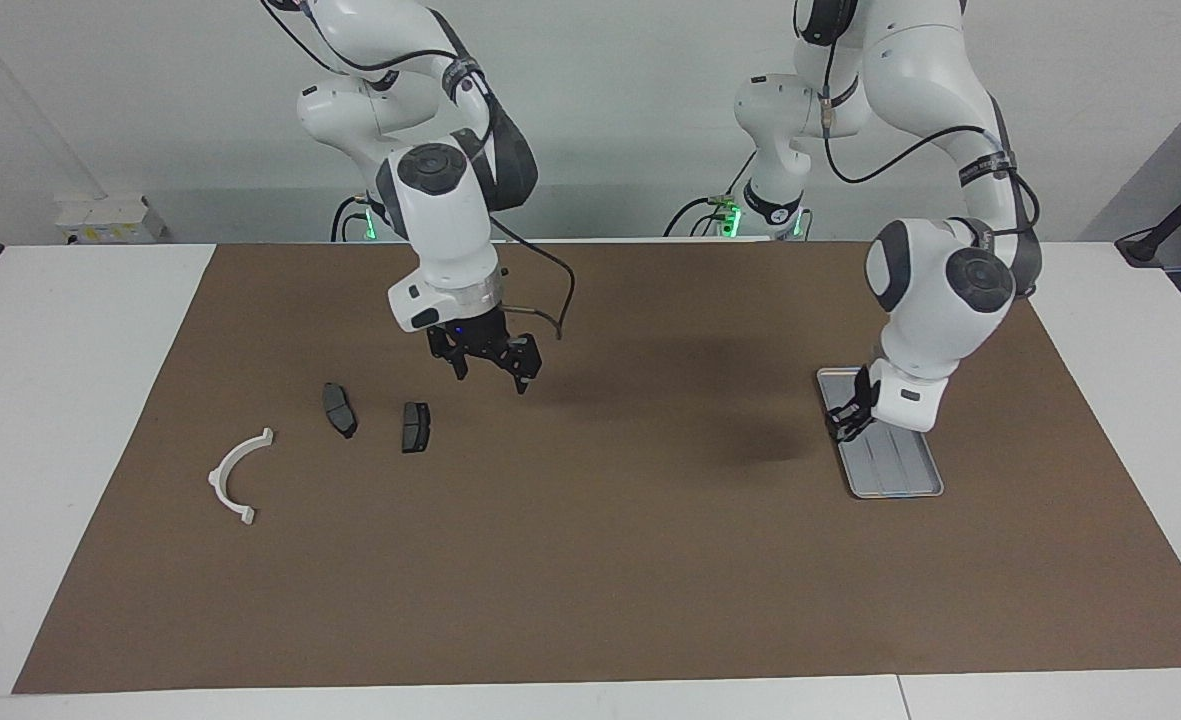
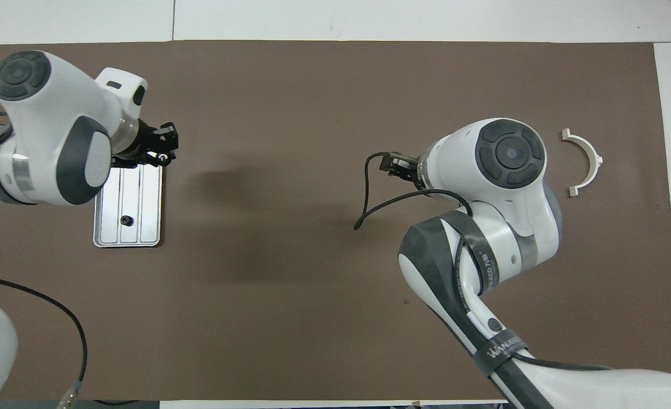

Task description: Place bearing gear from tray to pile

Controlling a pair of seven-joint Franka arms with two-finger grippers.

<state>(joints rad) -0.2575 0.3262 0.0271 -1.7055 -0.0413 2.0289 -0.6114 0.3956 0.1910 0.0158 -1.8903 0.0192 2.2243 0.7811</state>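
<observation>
One small dark gear (image 2: 125,219) lay in the tray (image 2: 142,236), left claw (image 1: 847,415) low over it, grip unclear, right claw (image 1: 495,362) spread above two brake pads (image 1: 339,409), one white bracket (image 1: 235,476) nearby.

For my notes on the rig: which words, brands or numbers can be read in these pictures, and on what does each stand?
"WANSEED": on the black cable strap low on the right arm, overhead view.
A second strap higher on the same arm carries white letters, too blurred to read surely.
The tray, the brake pads and the white bracket show no readable text.
</observation>
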